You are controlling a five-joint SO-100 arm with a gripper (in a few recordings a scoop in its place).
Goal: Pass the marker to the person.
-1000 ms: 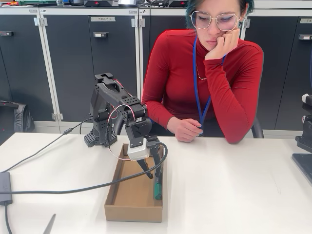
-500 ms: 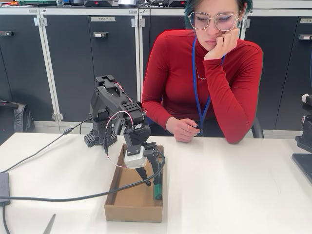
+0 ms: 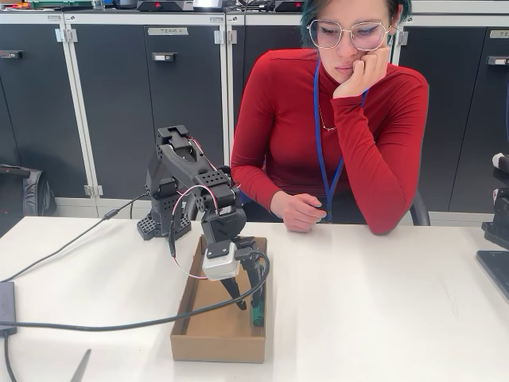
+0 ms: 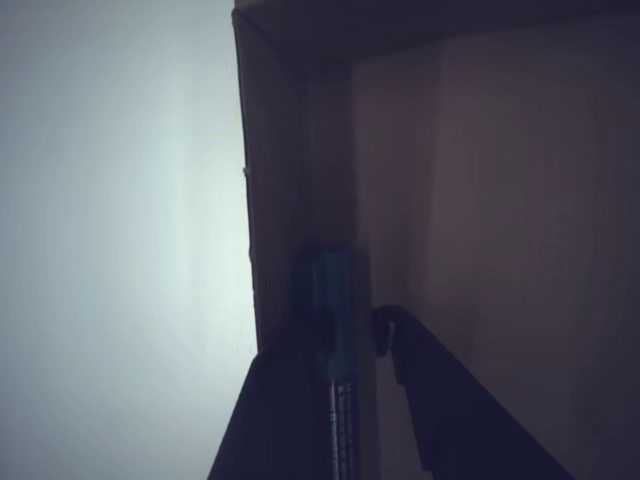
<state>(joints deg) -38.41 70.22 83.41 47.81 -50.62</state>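
The marker (image 3: pixel 256 312) lies inside a shallow cardboard box (image 3: pixel 208 318), along its right wall, with its green end towards the front. My gripper (image 3: pixel 249 302) reaches down into the box right over it. In the wrist view the marker's green cap (image 4: pixel 325 288) pokes out between my two dark fingers. My gripper (image 4: pixel 335 335) is open, with one finger close on each side and a small gap on the right. The person (image 3: pixel 334 135) in red sits behind the table, one hand (image 3: pixel 298 213) resting on the table edge and the other at the chin.
A thick black cable (image 3: pixel 119 322) runs from the left across the box. A small black block (image 3: pixel 6 302) sits at the left edge, and a grey pointed tip (image 3: pixel 79 366) at the bottom left. Dark equipment (image 3: pixel 497 239) stands at the right edge. The arm's base (image 3: pixel 163 219) is behind the box.
The arm has folded down and lowered the gripper deeper into the box, closer around the marker. The marker and the person have stayed put.
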